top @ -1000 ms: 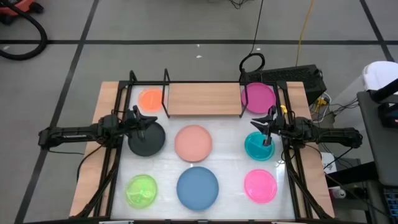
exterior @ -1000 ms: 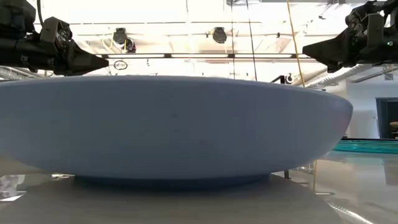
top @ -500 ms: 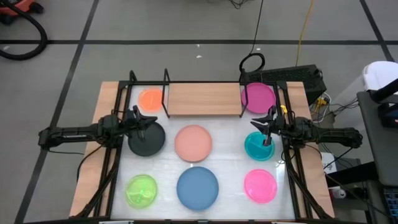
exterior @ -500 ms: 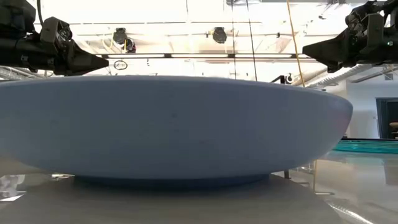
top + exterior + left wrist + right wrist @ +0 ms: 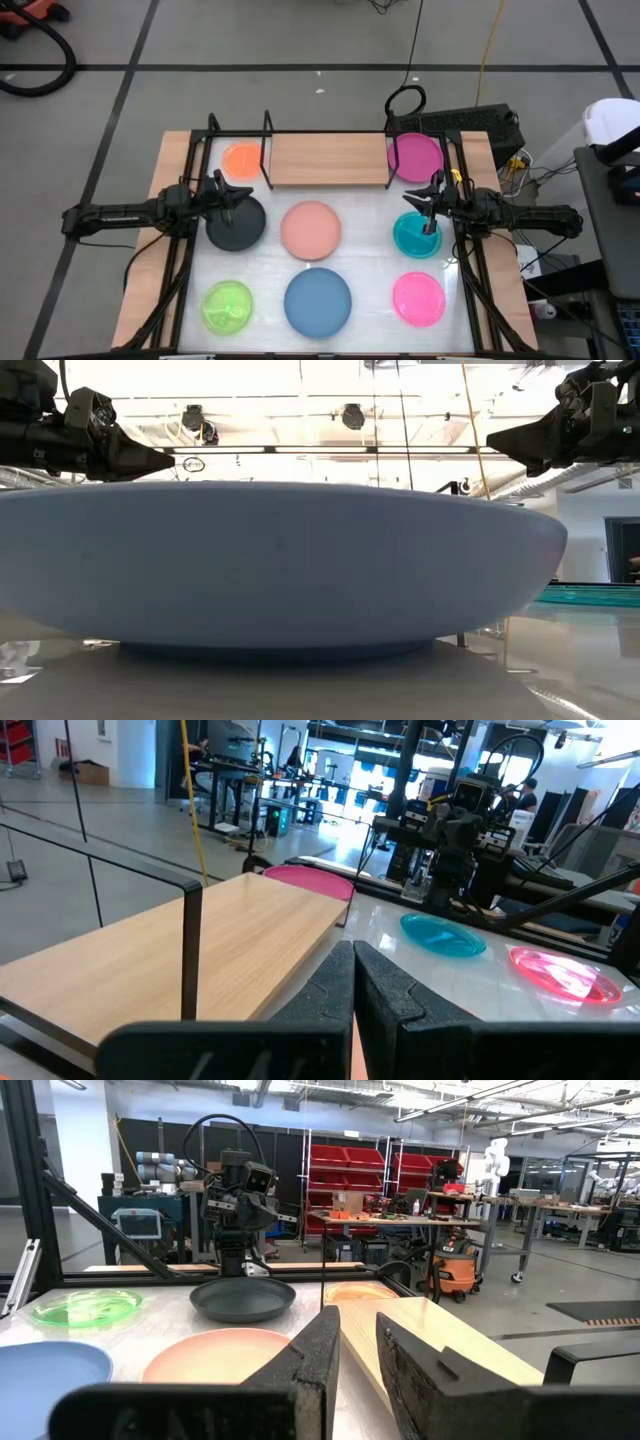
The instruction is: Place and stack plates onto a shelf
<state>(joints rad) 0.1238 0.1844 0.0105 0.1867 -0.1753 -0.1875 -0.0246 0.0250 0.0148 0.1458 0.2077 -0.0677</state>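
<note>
As counted from above, eight plates on the table, none on the shelf (image 5: 327, 159). Orange plate (image 5: 241, 159) just left of the shelf, magenta plate (image 5: 415, 155) just right of it. Middle row: black plate (image 5: 237, 223), salmon plate (image 5: 311, 229), teal plate (image 5: 415, 235). Near row: lime green plate (image 5: 228, 305), blue plate (image 5: 318, 301), hot pink plate (image 5: 418, 298). One light-wood shelf at the far edge, board bare, thin black uprights at its ends. Two arms. Left gripper (image 5: 245, 195) over the far rim of the black plate, fingers pressed together, nothing held. Right gripper (image 5: 411, 201) over the far rim of the teal plate, fingers slightly apart, nothing between them.
</note>
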